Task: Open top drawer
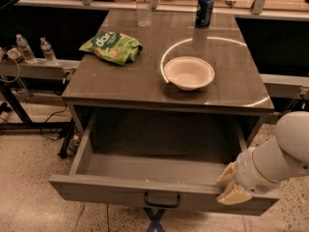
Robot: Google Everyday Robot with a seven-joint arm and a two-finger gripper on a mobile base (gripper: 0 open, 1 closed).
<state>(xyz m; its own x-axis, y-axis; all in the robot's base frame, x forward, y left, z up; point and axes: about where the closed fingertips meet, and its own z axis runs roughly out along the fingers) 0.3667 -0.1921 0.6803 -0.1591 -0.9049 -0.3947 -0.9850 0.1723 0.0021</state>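
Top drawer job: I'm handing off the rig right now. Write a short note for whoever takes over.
Gripper: low on the right, against the upper rim of the top drawer front, near its right end.
Top drawer: pulled well out of the cabinet; its loop handle at centre is free of the gripper.
Done: the drawer appears open.
Left: probably only backing the gripper off the rim.
Cabinet top: white bowl, green chip bag, blue can, water bottle.
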